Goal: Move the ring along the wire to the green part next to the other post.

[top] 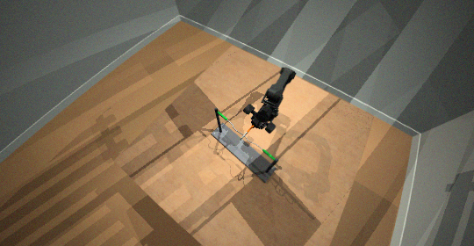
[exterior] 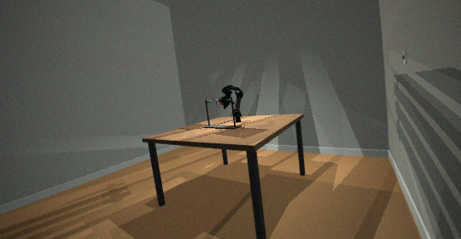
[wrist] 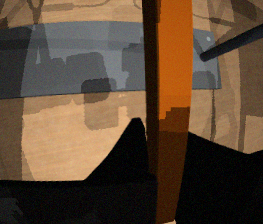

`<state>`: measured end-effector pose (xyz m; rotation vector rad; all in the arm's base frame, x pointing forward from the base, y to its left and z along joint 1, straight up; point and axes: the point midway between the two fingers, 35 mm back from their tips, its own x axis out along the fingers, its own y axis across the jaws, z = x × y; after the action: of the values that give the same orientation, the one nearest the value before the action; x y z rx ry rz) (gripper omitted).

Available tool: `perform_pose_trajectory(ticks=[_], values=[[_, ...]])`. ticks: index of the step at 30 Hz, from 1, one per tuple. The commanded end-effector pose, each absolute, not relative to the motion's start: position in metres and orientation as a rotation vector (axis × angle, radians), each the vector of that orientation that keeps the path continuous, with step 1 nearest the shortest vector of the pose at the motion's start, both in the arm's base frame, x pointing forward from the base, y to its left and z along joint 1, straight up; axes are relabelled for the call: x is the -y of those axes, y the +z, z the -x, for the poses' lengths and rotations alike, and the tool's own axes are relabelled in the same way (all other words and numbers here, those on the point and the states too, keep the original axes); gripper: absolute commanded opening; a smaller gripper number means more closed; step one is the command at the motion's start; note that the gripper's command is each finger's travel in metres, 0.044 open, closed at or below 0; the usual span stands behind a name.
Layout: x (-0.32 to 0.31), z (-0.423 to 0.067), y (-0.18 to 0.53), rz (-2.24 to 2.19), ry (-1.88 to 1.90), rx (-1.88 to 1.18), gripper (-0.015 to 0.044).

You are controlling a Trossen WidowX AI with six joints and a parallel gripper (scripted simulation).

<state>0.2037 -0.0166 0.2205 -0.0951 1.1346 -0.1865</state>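
My gripper is shut on the orange handle. The handle slants from the fingers down to the wire's middle stretch in the top view. The ring at its far end is too small there to make out, so whether it touches the thin grey wire cannot be told; it is outside the wrist view. One green part is beside one post, and the other green part is beside the other post. The handle is between the two green parts.
The grey base plate carries both posts and stands on the wooden table. One post slants in from the right of the wrist view. The arm reaches over from behind the wire. Patchy shadows cross the table.
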Motion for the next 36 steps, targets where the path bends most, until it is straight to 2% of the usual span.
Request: perform_pose_trajectory(ticks=[1, 24, 36], values=[[0.0, -0.203, 0.22, -0.036, -0.164, -1.157, -0.015], [-0.081, -0.228, 0.249, -0.81, -0.036, -1.057, -0.015], [-0.102, -0.243, 0.275, -1.067, 0.018, -0.98, -0.015]])
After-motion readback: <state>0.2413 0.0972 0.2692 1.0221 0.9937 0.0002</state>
